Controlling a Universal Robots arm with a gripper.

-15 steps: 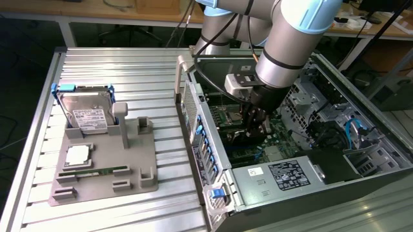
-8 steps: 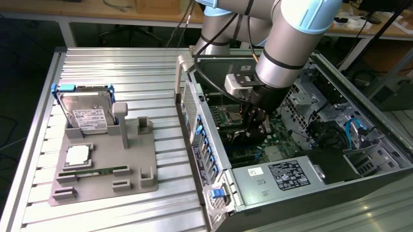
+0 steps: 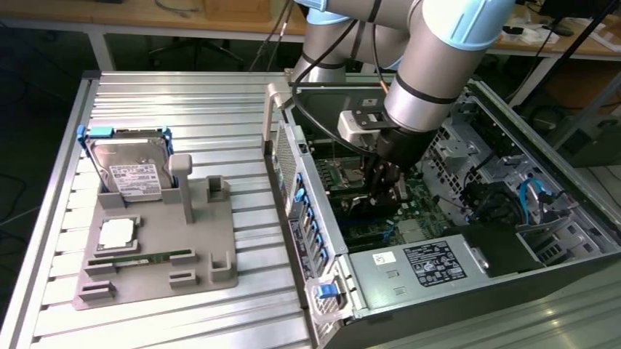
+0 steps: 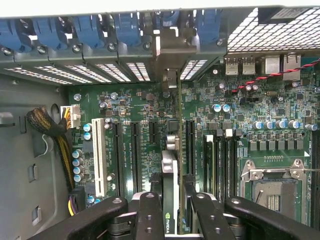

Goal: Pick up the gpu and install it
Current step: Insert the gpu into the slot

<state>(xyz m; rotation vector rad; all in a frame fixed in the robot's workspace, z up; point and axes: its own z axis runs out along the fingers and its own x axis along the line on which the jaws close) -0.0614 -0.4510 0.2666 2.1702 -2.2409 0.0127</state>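
Holds the gpu (image 4: 170, 165) edge-on in the end effector (image 4: 171, 197), jaws narrowed onto its sides; hangs over the motherboard (image 4: 135, 115) slots inside the case (image 3: 543, 240).

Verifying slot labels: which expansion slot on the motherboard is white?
The long slot at the row's end, nearest the braided cable. The other slots in that row are black.

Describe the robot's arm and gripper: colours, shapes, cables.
The arm is thick silver-grey tubing with light blue joint caps and black bands; a black cable runs alongside. The gripper is black, its fingers dotted with screw holes.
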